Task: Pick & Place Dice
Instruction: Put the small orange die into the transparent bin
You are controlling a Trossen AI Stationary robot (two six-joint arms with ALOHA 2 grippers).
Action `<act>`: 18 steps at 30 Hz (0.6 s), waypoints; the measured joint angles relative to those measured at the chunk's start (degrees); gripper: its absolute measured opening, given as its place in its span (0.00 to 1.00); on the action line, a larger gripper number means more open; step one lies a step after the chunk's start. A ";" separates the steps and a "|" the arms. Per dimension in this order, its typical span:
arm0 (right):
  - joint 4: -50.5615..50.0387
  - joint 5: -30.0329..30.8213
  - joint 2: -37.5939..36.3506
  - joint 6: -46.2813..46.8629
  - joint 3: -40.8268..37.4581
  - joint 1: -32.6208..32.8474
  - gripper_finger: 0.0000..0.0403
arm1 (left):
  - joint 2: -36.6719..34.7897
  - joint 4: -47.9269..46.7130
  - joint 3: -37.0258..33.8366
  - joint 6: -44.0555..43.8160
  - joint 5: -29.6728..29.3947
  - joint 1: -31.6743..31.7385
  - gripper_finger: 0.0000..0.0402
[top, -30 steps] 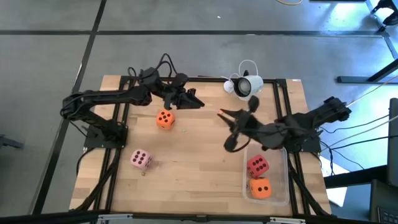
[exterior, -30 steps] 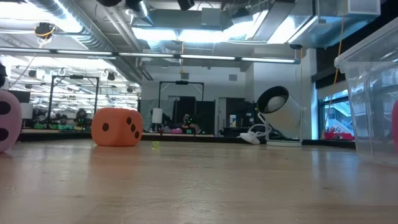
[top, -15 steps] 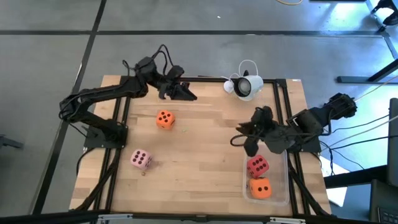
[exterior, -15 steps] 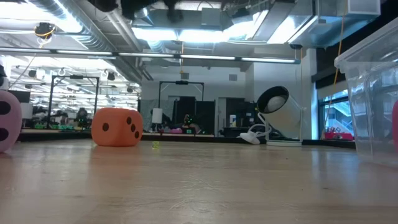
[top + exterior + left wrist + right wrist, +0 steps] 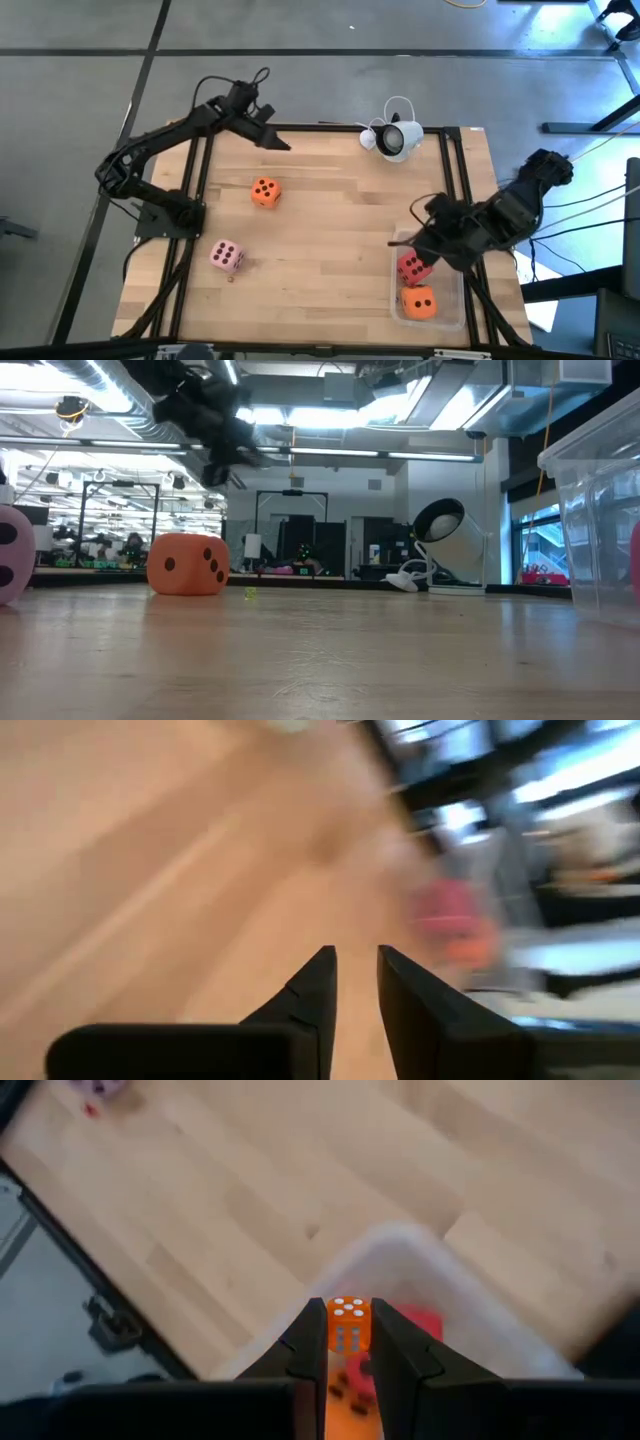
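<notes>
Two dice are loose on the table [image 5: 330, 250]: the loose orange die [image 5: 264, 191] sits closest to our left gripper [image 5: 278, 143], towards the front edge from it, with the pink die [image 5: 227, 256] further on. Left fingers look pinched nearly together, empty. Right gripper [image 5: 425, 247] hangs clenched over the bin [image 5: 393, 290].

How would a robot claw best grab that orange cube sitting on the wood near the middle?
Probably from straight above, fingers closing on two opposite side faces. The orange die sits flat on the table, turned slightly askew, with open space all round, so the claw should likely twist to match its sides.
</notes>
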 joint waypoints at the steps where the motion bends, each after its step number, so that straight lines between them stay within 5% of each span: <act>1: -0.06 -0.54 0.02 1.13 0.00 0.73 0.12 | 0.00 -3.56 0.72 2.67 -2.88 0.49 0.16; 11: -2.47 -7.09 2.67 9.94 -1.71 6.56 0.12 | 0.06 -26.81 9.21 22.83 -38.67 -0.92 0.10; 18: 4.20 -9.52 3.69 14.42 -8.07 8.41 0.12 | 4.12 -30.49 9.15 27.15 -41.21 -0.97 0.16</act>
